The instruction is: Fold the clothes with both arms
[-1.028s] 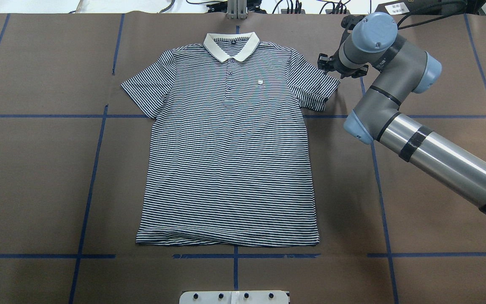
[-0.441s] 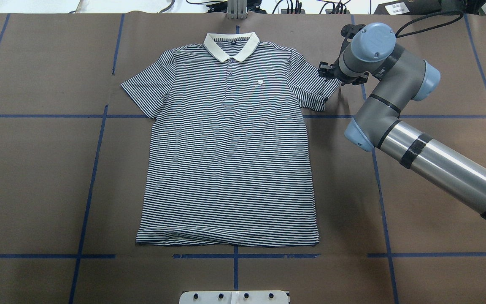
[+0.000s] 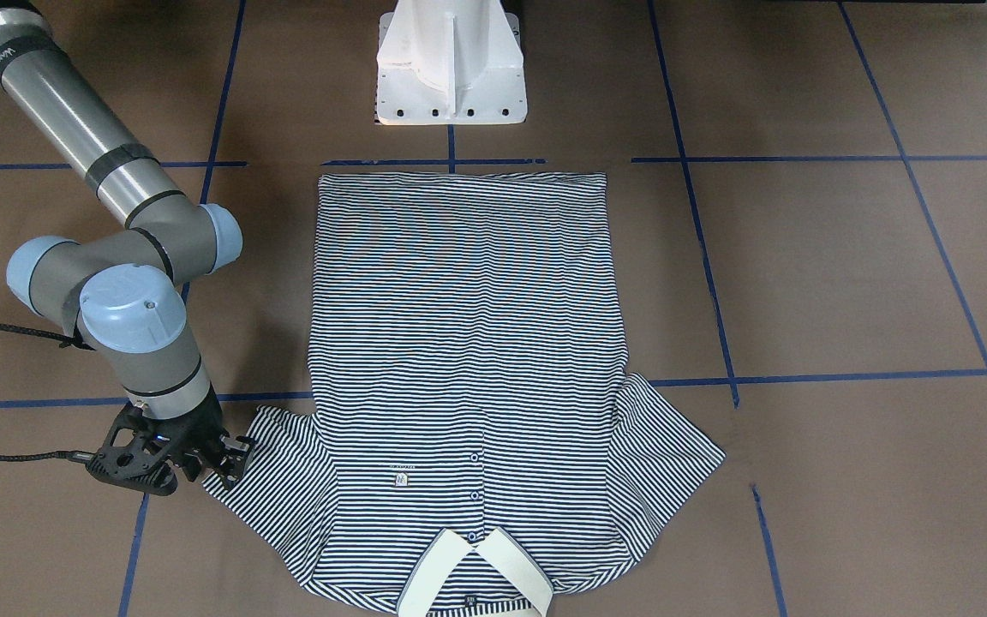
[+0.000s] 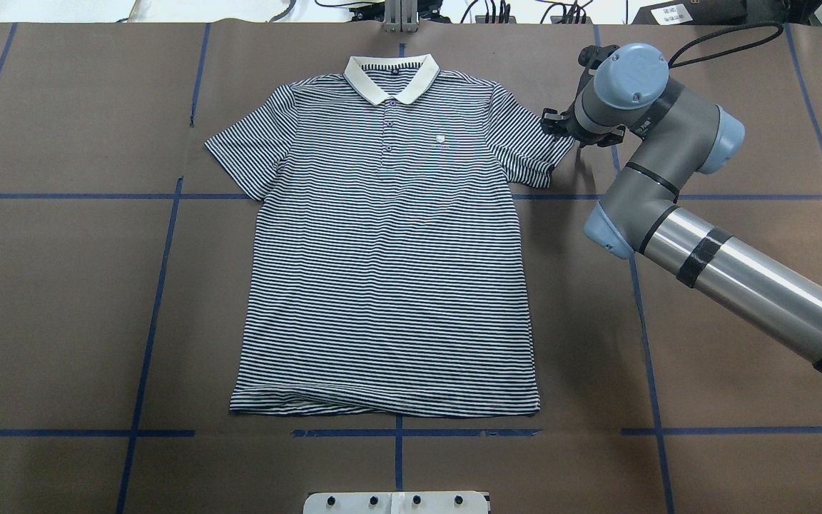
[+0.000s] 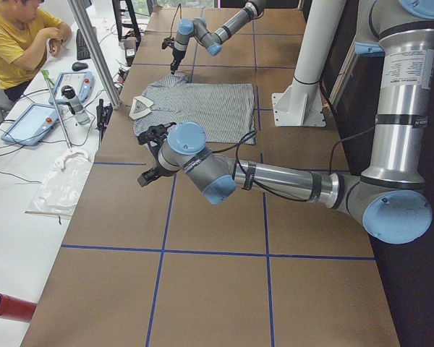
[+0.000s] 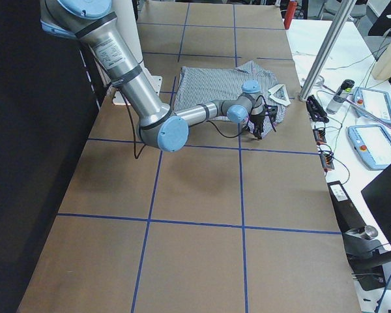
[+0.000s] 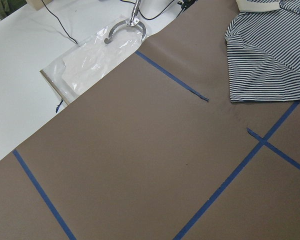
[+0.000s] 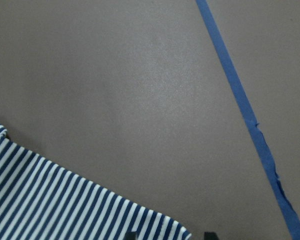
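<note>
The striped polo shirt [image 4: 389,271] lies flat and face up on the brown table, collar [image 4: 391,77] at the far side; it also shows in the front view [image 3: 459,343]. My right gripper [image 4: 552,123] is low at the outer edge of the shirt's sleeve [image 4: 534,146] on the right of the overhead view, seen also in the front view [image 3: 224,458]. Its jaws are open. In the right wrist view its fingertips [image 8: 131,235] stand apart with the sleeve corner [image 8: 65,205] between them. My left gripper [image 5: 148,155] shows only in the exterior left view, above bare table left of the shirt; it is wide open.
The white pedestal base [image 3: 451,77] stands at the near table edge by the shirt's hem. Blue tape lines [image 4: 161,271] cross the table. An operator [image 5: 14,43], teach pendants [image 5: 36,119] and a plastic bag [image 7: 90,60] are on the white side beyond the far edge.
My right gripper has moved a little down and toward the sleeve edge. The shirt has not moved.
</note>
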Robot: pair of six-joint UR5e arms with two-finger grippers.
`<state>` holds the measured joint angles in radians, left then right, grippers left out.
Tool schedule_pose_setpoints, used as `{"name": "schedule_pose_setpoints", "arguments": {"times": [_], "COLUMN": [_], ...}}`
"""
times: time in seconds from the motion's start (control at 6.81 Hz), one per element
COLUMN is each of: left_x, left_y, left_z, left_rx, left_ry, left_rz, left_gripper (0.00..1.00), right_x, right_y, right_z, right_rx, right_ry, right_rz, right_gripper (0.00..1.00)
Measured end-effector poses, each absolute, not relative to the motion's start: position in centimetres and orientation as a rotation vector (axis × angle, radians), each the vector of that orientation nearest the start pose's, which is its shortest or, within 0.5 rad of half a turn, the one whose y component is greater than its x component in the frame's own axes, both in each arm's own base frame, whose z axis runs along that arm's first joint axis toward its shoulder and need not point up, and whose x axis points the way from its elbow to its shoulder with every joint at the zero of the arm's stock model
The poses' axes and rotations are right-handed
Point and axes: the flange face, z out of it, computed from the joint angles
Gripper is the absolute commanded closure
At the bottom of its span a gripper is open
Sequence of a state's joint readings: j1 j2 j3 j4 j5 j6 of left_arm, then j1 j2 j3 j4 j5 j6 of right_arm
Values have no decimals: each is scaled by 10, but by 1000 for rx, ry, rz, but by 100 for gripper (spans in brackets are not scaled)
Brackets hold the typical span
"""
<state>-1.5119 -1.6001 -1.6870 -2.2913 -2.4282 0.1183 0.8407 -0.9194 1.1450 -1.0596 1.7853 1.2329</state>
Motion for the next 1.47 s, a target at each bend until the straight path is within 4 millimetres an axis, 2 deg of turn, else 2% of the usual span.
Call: {"name": "schedule_pose_setpoints", "arguments": {"times": [0.44, 0.59, 0.73, 1.03, 1.18, 1.32, 1.47], "left_x": [-28, -28, -28, -28, -28, -28, -28], "left_y": [-517, -517, -517, -517, -517, -517, -517], "left_z": [497, 497, 497, 497, 498, 499, 499], "left_rx": [841, 841, 841, 841, 840, 839, 838], "left_ry": [783, 783, 783, 782, 782, 782, 781], "left_rz": [528, 528, 528, 528, 527, 526, 525], "left_gripper": [0, 0, 0, 0, 0, 0, 0], "right_x": [-436, -436, -436, -436, -438, -439, -447], "right_y": [-656, -656, -656, -657, -659, -660, -660], "right_z": [423, 424, 425, 419, 404, 377, 335], "right_rx": [243, 244, 244, 247, 245, 230, 206], "right_ry": [-718, -716, -716, -722, -734, -740, -727], "right_rz": [404, 404, 404, 407, 427, 479, 562], "right_gripper": [80, 94, 100, 100, 100, 100, 100]}}
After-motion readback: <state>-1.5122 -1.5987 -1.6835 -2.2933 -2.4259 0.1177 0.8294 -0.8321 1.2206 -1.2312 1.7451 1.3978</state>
